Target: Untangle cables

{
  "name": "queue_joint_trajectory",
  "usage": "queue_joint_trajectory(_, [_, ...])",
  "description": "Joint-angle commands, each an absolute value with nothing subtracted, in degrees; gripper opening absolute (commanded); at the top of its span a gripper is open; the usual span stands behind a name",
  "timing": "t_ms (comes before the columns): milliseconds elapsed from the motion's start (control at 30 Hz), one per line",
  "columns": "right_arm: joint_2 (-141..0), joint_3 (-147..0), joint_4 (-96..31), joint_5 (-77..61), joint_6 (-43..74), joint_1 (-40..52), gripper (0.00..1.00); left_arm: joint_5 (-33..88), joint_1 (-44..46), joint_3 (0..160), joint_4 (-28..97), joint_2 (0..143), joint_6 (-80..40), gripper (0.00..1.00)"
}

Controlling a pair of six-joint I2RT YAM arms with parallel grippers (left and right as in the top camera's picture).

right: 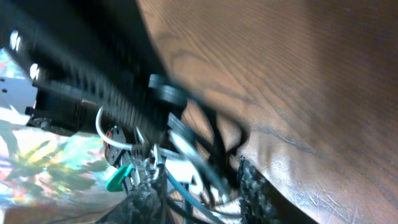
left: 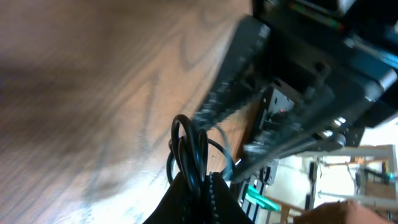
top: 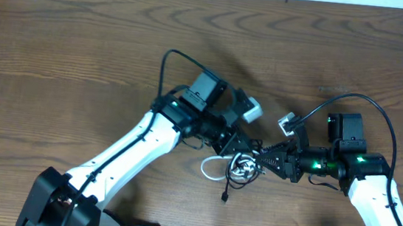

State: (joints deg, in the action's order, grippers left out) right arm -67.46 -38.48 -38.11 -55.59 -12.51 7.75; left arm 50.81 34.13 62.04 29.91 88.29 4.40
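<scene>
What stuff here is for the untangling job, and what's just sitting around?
For the job:
- white cable
- black cable
- left tool, pinching the black loops
- right tool, at the bundle

Just there:
- wooden table
- thick black arm wires

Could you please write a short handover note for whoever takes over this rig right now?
Left claw: shut on loops of the thin black cord.
Right claw: at the same cords; view blurred, grip unclear.
Thin white cord: looped above the brown wooden table, tangled with the black one.
Done: black cord gripped. Left: separate the two cords.
</scene>
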Motion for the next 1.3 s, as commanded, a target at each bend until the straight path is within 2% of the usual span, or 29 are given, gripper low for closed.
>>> queue_joint_trajectory(0, [-67.5, -38.3, -38.4, -57.3, -13.0, 8.0, 0.36, 54.6, 32.1, 62.5, 29.4, 87.1, 2.3, 0.08])
queue_joint_trajectory(433, [-67.5, -38.3, -38.3, -57.3, -13.0, 8.0, 0.32, 62.8, 32.1, 62.5, 28.8, 87.1, 2.3, 0.07])
queue_joint_trajectory(500, [-67.5, -38.3, -38.3, -57.3, -13.0, 8.0, 0.27, 63.4, 32.1, 62.5, 28.8, 87.1, 2.3, 0.07])
queue_joint_trajectory(633, [-67.5, -38.3, -38.3, -56.0, -12.9, 8.0, 0.05, 65.3, 32.1, 62.5, 27.9, 87.1, 2.3, 0.07])
queue_joint_trajectory(667, [-67.5, -38.3, -38.4, -53.5, -12.9, 8.0, 0.01, 65.0, 32.0, 62.5, 27.9, 87.1, 2.3, 0.07])
queue_joint_trajectory(767, [-67.5, -38.3, -38.6, -43.3, -9.8, 8.0, 0.01, 62.8, 31.8, 62.5, 28.2, 87.1, 2.3, 0.07])
queue_joint_trajectory(900, [-67.5, -38.3, -40.2, -18.2, 7.0, 8.0, 0.01, 55.3, 31.8, 62.5, 31.5, 87.1, 2.3, 0.08])
queue_joint_trajectory(1033, [-67.5, -38.3, -44.9, -0.7, 20.6, 8.0, 0.01, 47.1, 31.8, 62.5, 36.2, 87.1, 2.3, 0.07])
queue_joint_trajectory(1133, [-67.5, -38.3, -45.3, 0.0, 21.2, 8.0, 0.01, 43.8, 31.8, 62.5, 38.3, 87.1, 2.3, 0.07])
queue_joint_trajectory(1267, [-67.5, -38.3, -44.1, -4.7, 20.9, 8.0, 0.01, 48.0, 31.8, 62.5, 38.4, 87.1, 2.4, 0.07])
